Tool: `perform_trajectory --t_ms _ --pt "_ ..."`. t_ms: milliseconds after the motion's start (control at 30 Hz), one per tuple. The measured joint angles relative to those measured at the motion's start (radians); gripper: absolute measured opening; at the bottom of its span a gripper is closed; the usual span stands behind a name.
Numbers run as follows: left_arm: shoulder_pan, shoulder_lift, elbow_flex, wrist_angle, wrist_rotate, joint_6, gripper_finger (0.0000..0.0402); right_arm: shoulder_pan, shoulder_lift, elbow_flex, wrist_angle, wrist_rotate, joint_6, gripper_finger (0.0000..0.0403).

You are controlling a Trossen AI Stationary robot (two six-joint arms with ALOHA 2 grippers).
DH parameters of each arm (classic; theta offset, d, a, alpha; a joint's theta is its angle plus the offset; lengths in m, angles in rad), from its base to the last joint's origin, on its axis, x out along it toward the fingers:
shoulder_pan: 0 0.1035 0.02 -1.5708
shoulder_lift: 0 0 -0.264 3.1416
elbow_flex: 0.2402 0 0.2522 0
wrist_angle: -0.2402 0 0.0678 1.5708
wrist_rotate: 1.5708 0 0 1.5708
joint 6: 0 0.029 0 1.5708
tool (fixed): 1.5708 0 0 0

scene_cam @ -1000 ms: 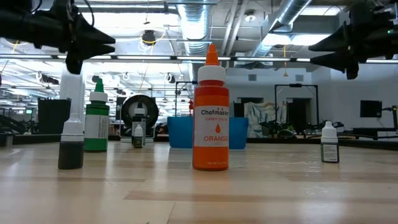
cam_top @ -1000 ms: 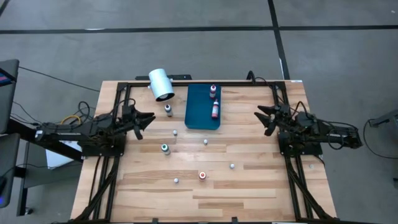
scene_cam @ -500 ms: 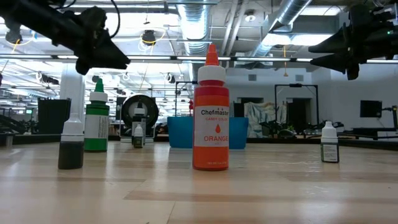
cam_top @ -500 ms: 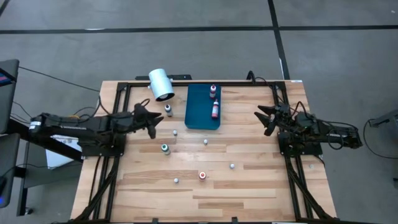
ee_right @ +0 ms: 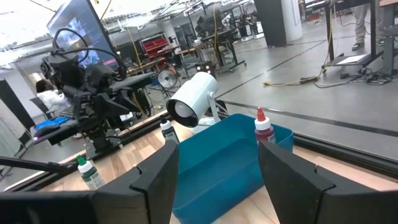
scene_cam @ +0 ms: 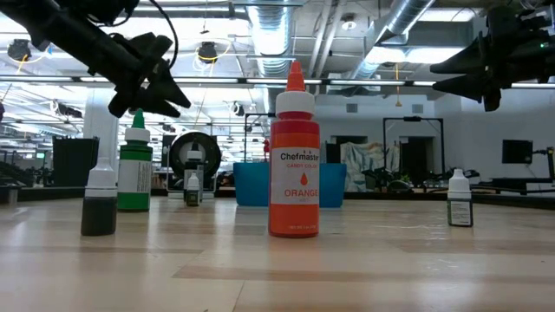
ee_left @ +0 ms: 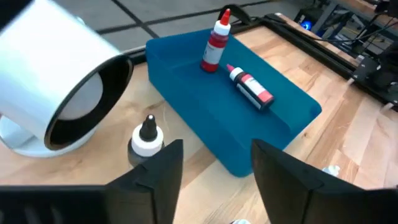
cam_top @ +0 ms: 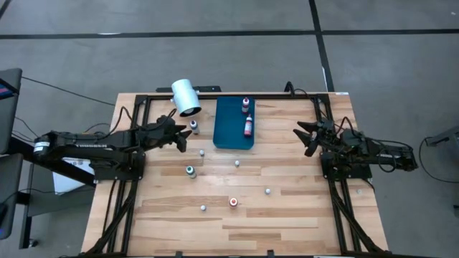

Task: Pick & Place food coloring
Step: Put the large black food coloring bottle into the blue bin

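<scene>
With its fingers spread, the left tool (cam_top: 183, 136) should drop squarely over the small dark-capped plastic bottle (cam_top: 193, 127) near the table's far edge, avoiding the white cylinder (cam_top: 186, 97); the right tool (cam_top: 307, 135) waits released.

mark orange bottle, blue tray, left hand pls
orange bottle (scene_cam: 294, 186): low view, on its label.
blue tray (cam_top: 228, 129): high view, on its bare floor.
left hand (cam_top: 183, 136): high view, between its fingertips.

table (cam_top: 287, 208): pale planked wood, smooth
tray (ee_left: 205, 112): blue matt plastic
orange bottle (scene_cam: 294, 173): glossy plastic
white cylinder (ee_left: 56, 81): smooth plastic
</scene>
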Motion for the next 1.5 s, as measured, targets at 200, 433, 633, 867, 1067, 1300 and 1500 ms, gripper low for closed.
perform_trajectory --t_ms 200,433,633,867,1067,1300,1500 --pt "0.008 0.027 0.0 0.007 0.013 0.054 0.0217 0.0 0.0 0.0 0.0 0.0 -0.002 0.0207" --pt "0.008 0.1 0.0 0.014 0.012 0.154 0.0222 0.0 0.0 0.0 0.0 0.0 -0.003 0.0207" --pt "0.008 0.192 0.0 0.073 -0.019 0.19 0.0222 0.0 0.0 0.001 0.0 0.0 -0.003 0.0207" --pt "0.008 0.263 0.0 0.116 -0.091 0.194 0.0222 0.0 0.0 0.001 0.0 0.0 -0.002 0.0207" --pt "0.009 0.303 0.0 0.145 -0.111 0.219 0.0222 0.0 0.0 0.001 0.0 0.0 -0.002 0.0207" --pt "0.028 0.305 0.0 0.147 -0.132 0.213 0.0222 0.0 0.0 0.001 0.0 0.0 -0.001 0.0207" --pt "0.029 0.305 0.0 0.15 -0.156 0.212 0.0222 0.0 0.0 0.001 0.0 0.0 0.0 0.0207"
